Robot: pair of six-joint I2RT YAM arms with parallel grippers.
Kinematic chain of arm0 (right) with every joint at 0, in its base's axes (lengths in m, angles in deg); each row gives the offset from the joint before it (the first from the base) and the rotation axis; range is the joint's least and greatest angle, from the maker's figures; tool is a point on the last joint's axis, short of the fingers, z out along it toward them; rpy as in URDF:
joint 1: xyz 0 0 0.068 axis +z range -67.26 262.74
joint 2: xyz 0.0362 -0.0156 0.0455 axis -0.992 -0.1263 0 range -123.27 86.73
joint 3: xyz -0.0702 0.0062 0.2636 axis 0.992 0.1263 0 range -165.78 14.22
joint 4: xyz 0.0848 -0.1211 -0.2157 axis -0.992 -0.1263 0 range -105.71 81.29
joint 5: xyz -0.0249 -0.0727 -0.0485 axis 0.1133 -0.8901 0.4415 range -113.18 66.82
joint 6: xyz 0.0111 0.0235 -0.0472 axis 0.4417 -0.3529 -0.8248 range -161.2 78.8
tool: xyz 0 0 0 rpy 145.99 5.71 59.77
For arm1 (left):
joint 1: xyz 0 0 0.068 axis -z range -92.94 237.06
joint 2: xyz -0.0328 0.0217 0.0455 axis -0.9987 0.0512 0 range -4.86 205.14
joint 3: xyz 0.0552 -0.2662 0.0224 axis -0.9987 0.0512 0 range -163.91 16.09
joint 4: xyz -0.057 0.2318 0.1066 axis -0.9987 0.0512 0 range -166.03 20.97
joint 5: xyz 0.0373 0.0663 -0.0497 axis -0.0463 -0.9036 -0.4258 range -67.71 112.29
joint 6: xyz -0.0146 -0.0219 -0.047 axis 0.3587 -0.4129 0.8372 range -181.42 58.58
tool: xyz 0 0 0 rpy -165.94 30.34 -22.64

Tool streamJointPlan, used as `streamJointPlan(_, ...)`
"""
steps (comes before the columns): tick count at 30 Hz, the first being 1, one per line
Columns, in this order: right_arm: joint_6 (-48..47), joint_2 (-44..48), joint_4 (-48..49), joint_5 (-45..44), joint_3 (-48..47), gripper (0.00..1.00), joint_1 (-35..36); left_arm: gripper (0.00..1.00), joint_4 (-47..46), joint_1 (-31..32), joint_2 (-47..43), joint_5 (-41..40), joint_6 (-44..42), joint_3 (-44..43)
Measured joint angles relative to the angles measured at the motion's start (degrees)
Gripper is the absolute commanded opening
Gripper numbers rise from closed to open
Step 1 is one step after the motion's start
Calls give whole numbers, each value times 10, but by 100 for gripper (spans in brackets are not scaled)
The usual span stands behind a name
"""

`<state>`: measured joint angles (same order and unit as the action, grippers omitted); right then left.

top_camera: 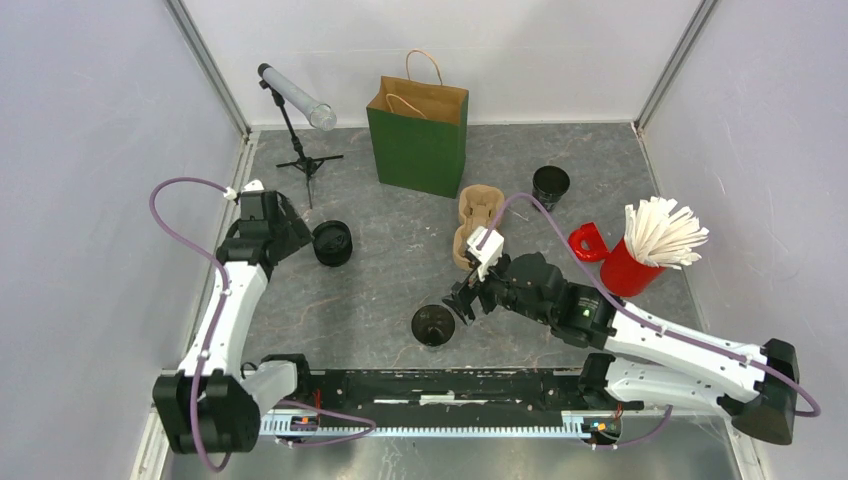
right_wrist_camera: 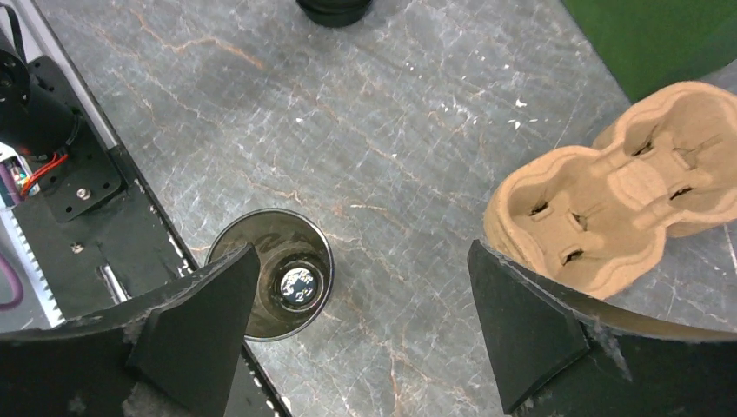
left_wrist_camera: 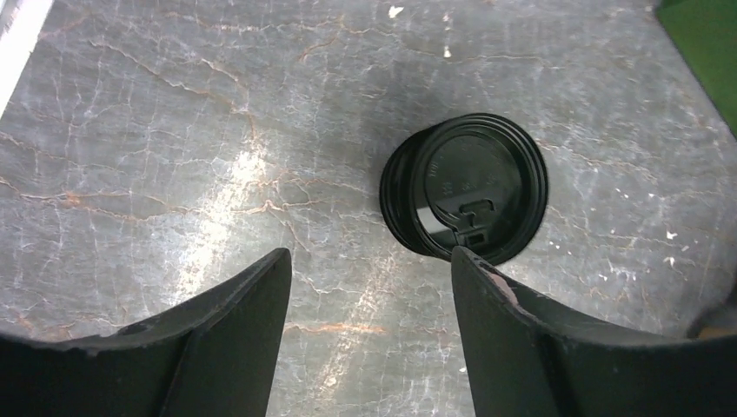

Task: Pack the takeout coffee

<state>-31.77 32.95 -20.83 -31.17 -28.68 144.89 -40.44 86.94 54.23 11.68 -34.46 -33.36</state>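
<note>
On the counter: bag top centre, tube stand left of it in the upper left, tray just below-right of the bag, far cup right of the tray. Stirrer holder sits mid right, sip lid left of centre, well apart from the tray. Near cup stands below centre, just above the base rail.
</note>
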Motion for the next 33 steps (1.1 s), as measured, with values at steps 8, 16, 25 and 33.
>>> streamJointPlan(8, -21, 64, 50, -7, 64, 97, 0, 57, -17, -49, 79, 40, 2, -15)
streamJointPlan(16, -24, 70, 52, 0, 69, 97, 0, 53, -48, -57, 107, 78, 2, -23)
streamJointPlan(25, -28, 84, 53, 2, 69, 97, 0, 43, -74, -58, 176, 125, 2, -37)
streamJointPlan(33, -29, 84, 57, 3, 71, 97, 0, 39, -74, -58, 212, 136, 2, -52)
